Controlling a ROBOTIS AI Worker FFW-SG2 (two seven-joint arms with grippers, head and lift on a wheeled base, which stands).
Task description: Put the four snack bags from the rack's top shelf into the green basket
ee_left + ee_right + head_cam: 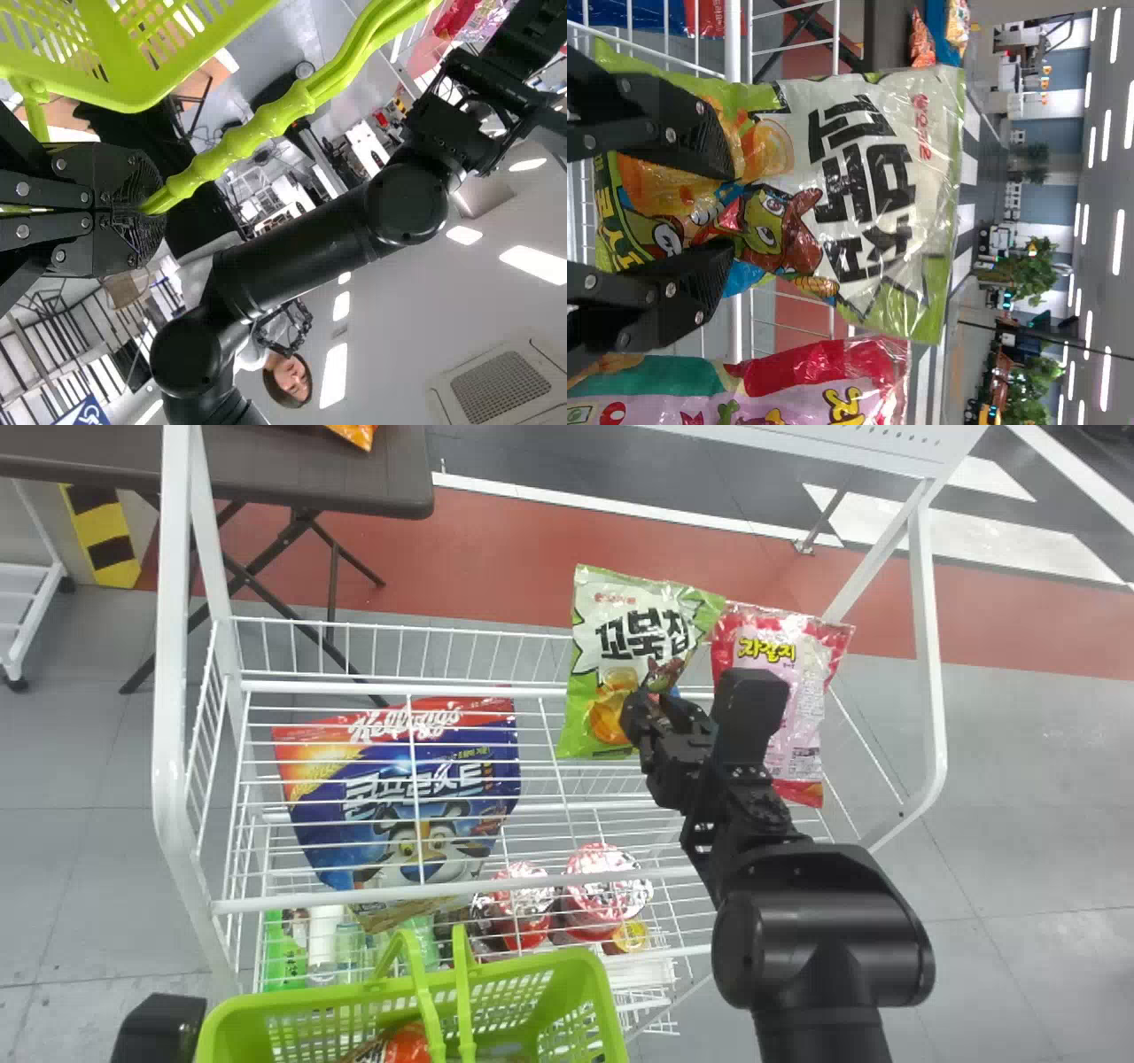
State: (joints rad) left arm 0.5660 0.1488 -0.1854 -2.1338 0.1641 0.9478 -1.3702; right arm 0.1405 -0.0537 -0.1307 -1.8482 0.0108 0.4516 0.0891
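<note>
Grips the handles (pixel 463 992) of the green basket (pixel 232 1029) firmly between the closed-up fingers of the left gripper (pixel 142 211), just in front of the near left part of the rack (pixel 170 735). Has a red-orange packet (pixel 407 1043) inside the basket.

Past the near edge of the top shelf (pixel 230 906), below its wires, holds a green pack (pixel 285 952) near the left corner and two red cups (pixel 523 895) (pixel 607 886) right of the middle. Also holds a big blue cereal bag (pixel 416 797) under those wires, left of the middle.

Farther in, over the top shelf and right of its middle, reaches the right gripper (pixel 657 707), fingers spread, in front of the lower part of the green snack bag (pixel 620 629). Cannot tell whether touching it. Stands upright, that bag, toward the shelf's far edge, printed front to the robot. Just beside it, nearer the far right corner, stands a pink snack bag (pixel 784 691), upright too.

Beyond the rack's far left corner, stands a dark folding table (pixel 292 469), with an orange packet (pixel 356 434) on top near its right edge.
</note>
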